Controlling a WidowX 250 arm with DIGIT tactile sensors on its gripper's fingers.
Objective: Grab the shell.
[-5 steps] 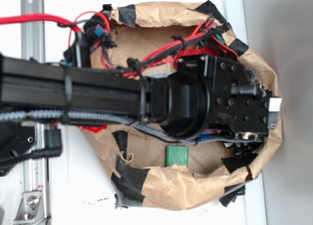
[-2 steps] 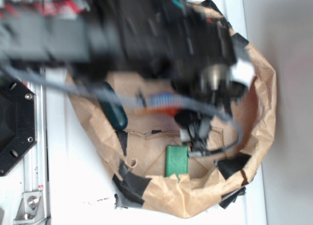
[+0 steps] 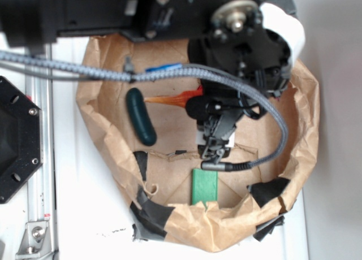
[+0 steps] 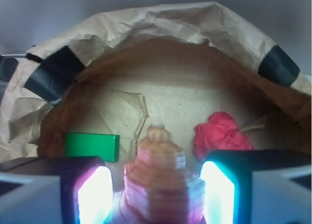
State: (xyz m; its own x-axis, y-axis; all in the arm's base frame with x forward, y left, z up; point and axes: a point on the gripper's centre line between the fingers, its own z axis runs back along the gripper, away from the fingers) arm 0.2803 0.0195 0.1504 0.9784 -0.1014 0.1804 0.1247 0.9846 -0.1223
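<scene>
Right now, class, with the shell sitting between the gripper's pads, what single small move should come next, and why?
Probably close the gripper. In the wrist view the shell sits centred between the two lit pads, with a gap visible on each side, so it looks lined up but not yet pinched. The red cloth and green block lie clear of it.

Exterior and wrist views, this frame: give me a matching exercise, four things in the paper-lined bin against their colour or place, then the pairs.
Things:
1. shell
2. capsule
3. flat block
4. cloth lump

Descriptions:
A. bright green, lying near the bin's taped rim
B. red and wrinkly, on the bin floor beyond the gripper
C. dark green, rounded ends, beside the pointed orange tail
D. ribbed orange-tan, between the two lit finger pads

Pairs: 1-D, 2-C, 3-A, 4-B
</scene>
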